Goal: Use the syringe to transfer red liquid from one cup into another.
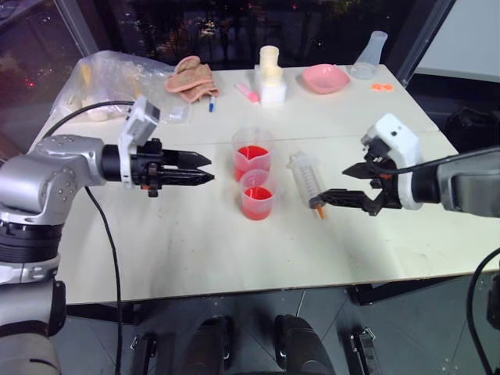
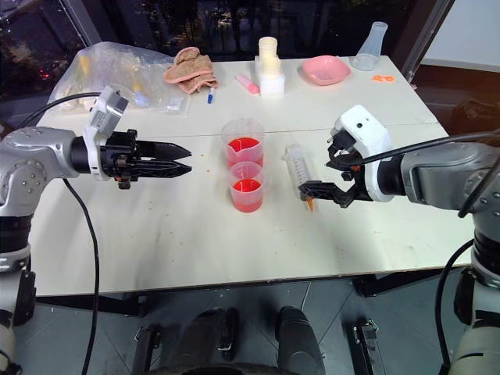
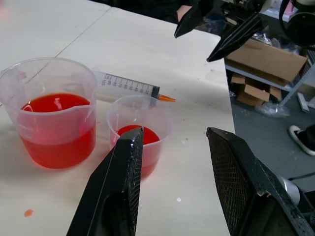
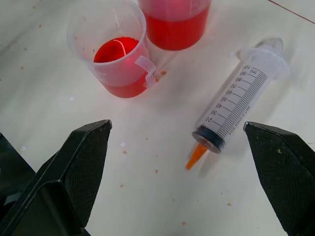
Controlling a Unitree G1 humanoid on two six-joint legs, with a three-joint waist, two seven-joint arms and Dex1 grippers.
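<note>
Table (image 1: 195, 258) count: two clear cups with red liquid, one syringe, two grippers.

Larger cup (image 1: 252, 153) sits far, smaller cup (image 1: 257, 194) just near of it, almost touching. Red liquid (image 4: 116, 51) fills roughly the lower half of each.

One syringe (image 4: 238, 103) lies flat on the table just right of the cups, apart from them, orange tip (image 4: 195, 156) pointing near, plunger end far. Barrel looks empty, hard to be sure through the clear plastic.

Left gripper (image 1: 205, 169) hovers left of the cups, pointing right toward them, jaws spread, nothing in them. Right gripper (image 1: 344, 182) hovers just right of the syringe's tip end, jaws wide apart, empty.

Far edge clutter: one pink bowl (image 1: 325, 77), one clear flask (image 1: 369, 55), one crumpled cloth (image 1: 191, 77), one plastic bag (image 1: 109, 82), one pale bottle (image 1: 269, 64) on a white block.
</note>
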